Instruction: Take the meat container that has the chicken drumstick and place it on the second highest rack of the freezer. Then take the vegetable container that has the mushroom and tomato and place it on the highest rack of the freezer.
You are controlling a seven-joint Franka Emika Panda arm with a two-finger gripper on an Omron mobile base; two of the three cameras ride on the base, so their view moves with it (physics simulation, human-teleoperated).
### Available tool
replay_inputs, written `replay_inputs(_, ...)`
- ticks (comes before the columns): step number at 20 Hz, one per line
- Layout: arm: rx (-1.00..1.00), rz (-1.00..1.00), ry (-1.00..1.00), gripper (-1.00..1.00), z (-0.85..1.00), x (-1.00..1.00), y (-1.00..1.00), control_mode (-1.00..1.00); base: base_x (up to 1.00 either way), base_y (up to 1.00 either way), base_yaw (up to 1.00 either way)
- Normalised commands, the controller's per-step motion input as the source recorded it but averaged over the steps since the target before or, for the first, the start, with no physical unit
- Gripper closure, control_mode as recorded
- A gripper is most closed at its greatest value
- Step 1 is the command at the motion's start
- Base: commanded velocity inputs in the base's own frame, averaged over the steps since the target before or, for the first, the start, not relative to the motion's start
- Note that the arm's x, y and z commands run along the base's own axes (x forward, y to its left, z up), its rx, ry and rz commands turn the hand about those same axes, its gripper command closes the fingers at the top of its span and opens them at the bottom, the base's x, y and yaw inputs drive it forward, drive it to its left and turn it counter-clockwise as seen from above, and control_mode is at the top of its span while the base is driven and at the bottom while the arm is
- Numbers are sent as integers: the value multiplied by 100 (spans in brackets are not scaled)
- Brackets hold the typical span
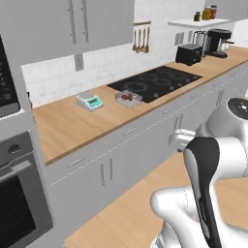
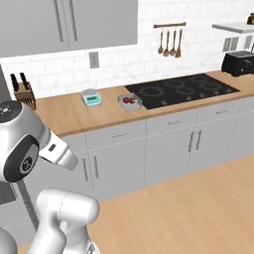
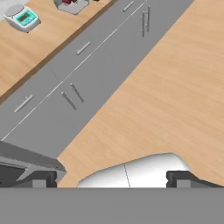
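Observation:
The vegetable container point(image 1: 128, 99) point(image 2: 130, 102) is a shallow pale grey tray on the wooden counter, just left of the cooktop. The tomato point(image 1: 130, 96) point(image 2: 128, 99) lies in it as a small dark-red ball; the small brown mushroom lies next to it. In the hand view the vegetable container point(image 3: 72, 6) sits at the top edge, far from my gripper point(image 3: 111, 179). The gripper is open, its two dark fingertips point(image 3: 40, 179) wide apart with nothing between them, looking down over the floor and the base cabinets. The meat container, the chicken drumstick and the freezer are out of view.
A small scale point(image 1: 89, 101) point(image 2: 92, 98) point(image 3: 22, 17) stands left of the tray. The black cooktop point(image 1: 155, 82) point(image 2: 181, 91) lies to its right, with a toaster point(image 1: 189, 53) point(image 2: 238, 62) beyond. A wall oven point(image 1: 14, 203) is at the left, a knife block point(image 2: 24, 92) on the counter.

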Motion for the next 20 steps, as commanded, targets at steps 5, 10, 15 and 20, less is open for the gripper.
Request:
replay_inputs(5, 0, 0, 0, -100, 0, 0, 0, 100, 100, -73, 13)
replay_inputs(10, 0, 0, 0, -100, 0, 0, 0, 100, 100, -74, 22)
replay_inputs(15, 0, 0, 0, -100, 0, 0, 0, 100, 100, -37, 47)
replay_inputs(20, 0, 0, 0, -100, 0, 0, 0, 100, 100, -26, 60)
